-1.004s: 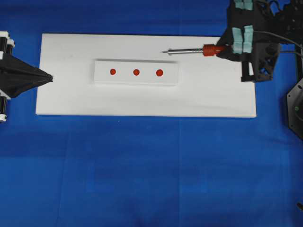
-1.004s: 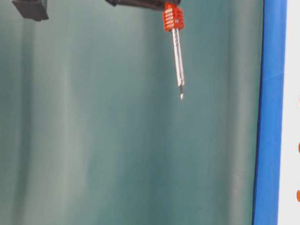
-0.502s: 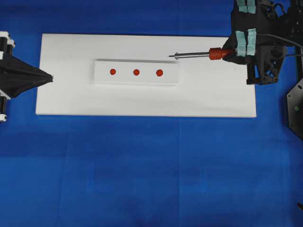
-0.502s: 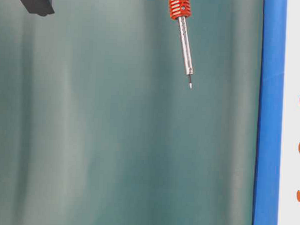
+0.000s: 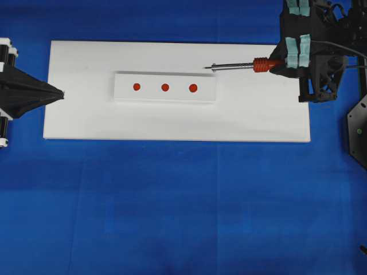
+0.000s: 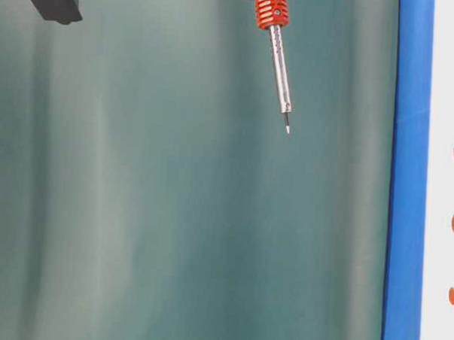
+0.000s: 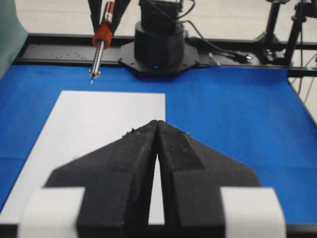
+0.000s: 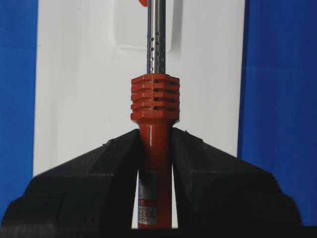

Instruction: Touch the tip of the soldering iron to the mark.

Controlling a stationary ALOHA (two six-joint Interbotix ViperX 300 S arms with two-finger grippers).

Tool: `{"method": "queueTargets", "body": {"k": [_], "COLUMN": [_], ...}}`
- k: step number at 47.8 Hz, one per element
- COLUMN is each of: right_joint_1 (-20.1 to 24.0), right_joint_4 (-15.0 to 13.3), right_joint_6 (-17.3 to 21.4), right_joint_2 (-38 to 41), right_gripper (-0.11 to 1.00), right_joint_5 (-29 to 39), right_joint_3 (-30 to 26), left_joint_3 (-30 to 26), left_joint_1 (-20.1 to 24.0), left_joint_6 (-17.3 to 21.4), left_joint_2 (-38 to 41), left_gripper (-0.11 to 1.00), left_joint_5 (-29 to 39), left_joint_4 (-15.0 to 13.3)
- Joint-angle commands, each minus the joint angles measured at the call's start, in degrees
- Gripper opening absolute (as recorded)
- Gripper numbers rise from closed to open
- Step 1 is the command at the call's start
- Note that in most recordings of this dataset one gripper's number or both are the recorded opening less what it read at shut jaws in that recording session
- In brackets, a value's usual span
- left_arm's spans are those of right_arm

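3 red marks sit in a row on a small raised white plate, which lies on a larger white board on the blue tabletop. Right pincer is clamped on the orange handle of the iron, just behind the ribbed collar; left pincer is pressed together, holds nothing, and hovers high over the board's left edge. Seen from overhead, the iron lies nearly level across the frame, its tip pointing left just beyond the plate's far right corner, near the rightmost mark but not over it. At table level, the tip hangs well clear of the board, with open air between them. Which of the 3 marks is meant I cannot tell; the rightmost is nearest. Doing this step well, I judge, means first bringing the tip over the chosen mark while it is high, then lowering it slowly, with the shaft angled down so the tip alone meets the red dot and the shaft never drags on the plate's edge. Contact should be light, since a hard press could skid the thin tip off the dot or shift the plate. No containers show in any view, so nothing is held in one.
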Motion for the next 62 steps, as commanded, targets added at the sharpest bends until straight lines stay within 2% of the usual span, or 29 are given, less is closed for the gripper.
{"method": "queueTargets", "body": {"k": [1, 33, 43, 62], "right_joint_1": [-0.1, -0.1, -0.1, 0.3], "right_joint_4": [-0.1, -0.1, 0.1, 0.4], "right_joint_6": [0.0, -0.1, 0.0, 0.0], "right_joint_2": [-0.6, 2.6, 5.0, 14.4], "right_gripper": [0.06, 0.06, 0.06, 0.06], "right_joint_5": [-0.4, -2.1, -5.4, -13.3], "right_joint_3": [-0.6, 1.4, 3.2, 5.1], "left_joint_3": [-0.6, -0.6, -0.6, -0.6], "left_joint_1": [0.1, 0.1, 0.1, 0.1], "left_joint_6": [-0.1, -0.1, 0.0, 0.0], "left_joint_2": [0.4, 0.4, 0.4, 0.4], "left_gripper": [0.00, 0.00, 0.00, 0.00], "left_joint_5": [-0.5, -0.5, -0.5, -0.4], "left_joint_4": [0.2, 0.2, 0.2, 0.2]}}
